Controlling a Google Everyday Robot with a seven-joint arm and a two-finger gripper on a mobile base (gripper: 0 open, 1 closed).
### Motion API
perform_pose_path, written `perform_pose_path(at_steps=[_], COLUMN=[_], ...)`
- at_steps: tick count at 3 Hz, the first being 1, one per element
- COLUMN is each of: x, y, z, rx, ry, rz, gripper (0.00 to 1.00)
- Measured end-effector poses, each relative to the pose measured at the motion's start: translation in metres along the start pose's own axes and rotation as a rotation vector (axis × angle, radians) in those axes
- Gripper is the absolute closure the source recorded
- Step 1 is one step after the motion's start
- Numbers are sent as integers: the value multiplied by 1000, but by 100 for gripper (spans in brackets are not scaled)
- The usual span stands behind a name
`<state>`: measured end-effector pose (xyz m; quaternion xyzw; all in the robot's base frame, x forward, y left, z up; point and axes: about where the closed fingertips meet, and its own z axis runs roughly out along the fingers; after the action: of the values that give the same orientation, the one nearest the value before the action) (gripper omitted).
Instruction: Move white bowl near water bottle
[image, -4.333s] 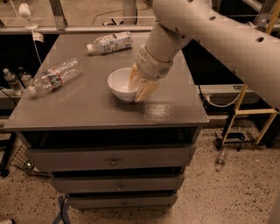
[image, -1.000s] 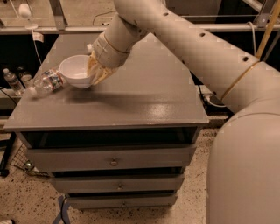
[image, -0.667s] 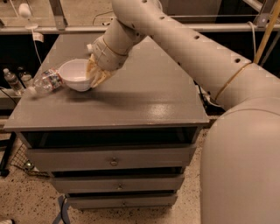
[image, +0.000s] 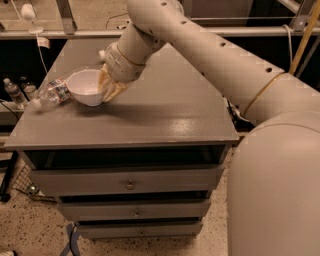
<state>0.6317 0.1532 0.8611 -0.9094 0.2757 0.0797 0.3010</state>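
**Gripper (image: 106, 88) closed on bowl (image: 85, 86), left part of cabinet top (image: 165, 112)**
The fingers clamp the bowl's right rim, so the bowl sits just left of the gripper, upright with its opening upward. The bottle (image: 51, 94) lies on its side directly left of the bowl, partly behind it, cap toward the cabinet's left edge. Its narrow label band shows red and blue; the writing is too small to read.

Glossy white bowl (image: 85, 86) upright at frame left, just beside the lying clear water bottle (image: 51, 94); end effector (image: 108, 86) grips its right rim.
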Motion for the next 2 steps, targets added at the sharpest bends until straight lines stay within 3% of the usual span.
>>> perform_pose_path(at_steps=[2], x=[-1], y=[0], z=[5], rx=[-6], ry=[-6], rz=[-1], gripper=[31])
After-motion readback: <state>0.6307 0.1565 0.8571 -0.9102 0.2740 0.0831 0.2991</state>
